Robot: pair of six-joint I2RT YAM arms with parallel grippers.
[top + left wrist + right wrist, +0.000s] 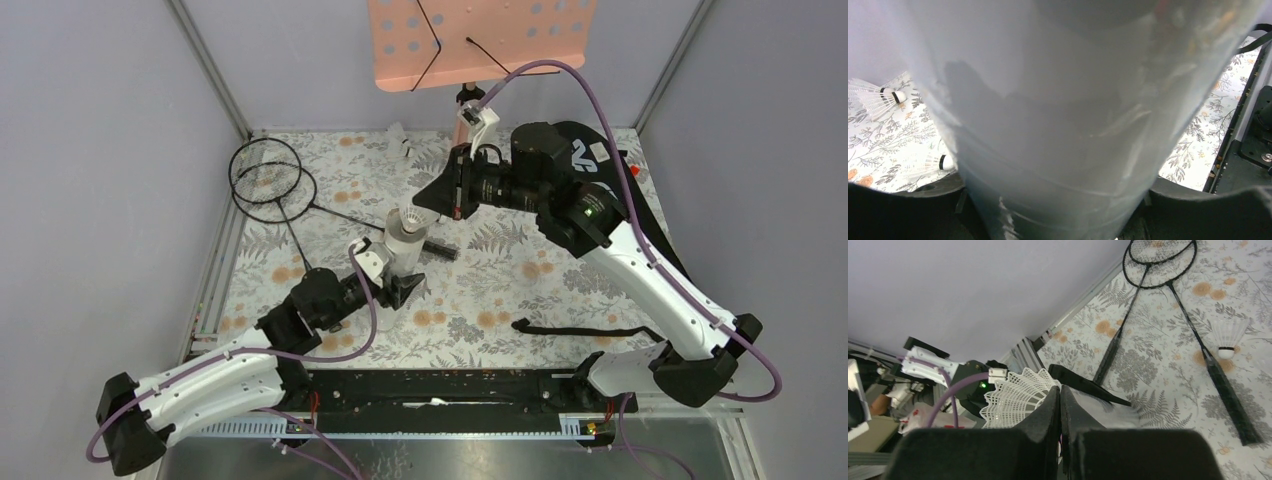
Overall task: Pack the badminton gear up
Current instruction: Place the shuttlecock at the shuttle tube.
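Note:
My left gripper (405, 285) is shut on the long white tube (404, 248) and holds it upright; the tube fills the left wrist view (1063, 125). My right gripper (432, 202) is shut on the skirt of a white shuttlecock (410, 218) right above the tube's open top. In the right wrist view the jaws (1060, 395) pinch that shuttlecock (1015, 397). Two black rackets (270, 180) lie crossed at the far left. The black bag (600, 160) lies at the far right, mostly under my right arm.
Loose shuttlecocks lie on the floral cloth behind the tube (878, 95) (935, 162). The bag's strap (585, 328) lies near the front right. The pink music stand (480, 40) stands at the back.

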